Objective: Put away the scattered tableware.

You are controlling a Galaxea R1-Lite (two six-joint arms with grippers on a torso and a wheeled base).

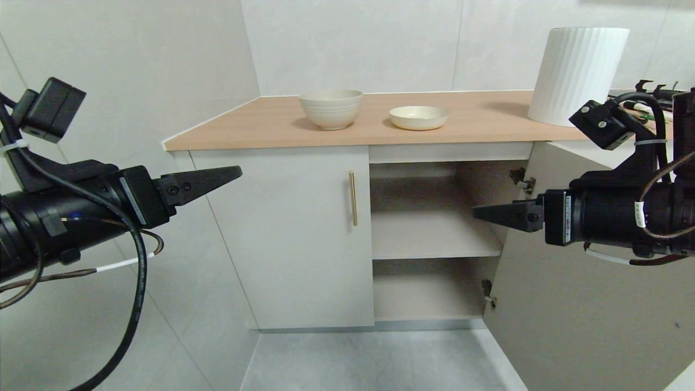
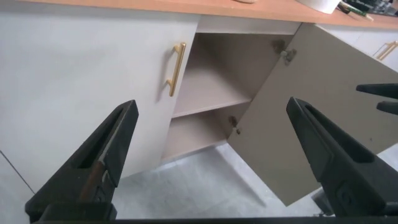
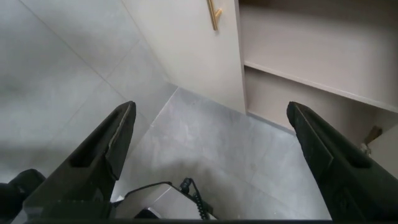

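At the left, the left gripper (image 1: 234, 174) is held in front of the wall with its fingers spread wide and nothing in them. Next comes the closed cupboard door (image 1: 282, 233). On the counter (image 1: 483, 117) above it a deep bowl (image 1: 330, 108) is set, with a shallow dish (image 1: 418, 117) just beside it. Below the dish the cupboard is open and a bare shelf (image 1: 429, 236) is seen. The right gripper (image 1: 478, 213) is held in front of that opening, also spread wide and holding nothing. No dish appears to be stored yet; a reach up to the bowl or the dish is probably called for, then a careful lowering onto the shelf. Items on the counter at the far right are masked by the right arm.
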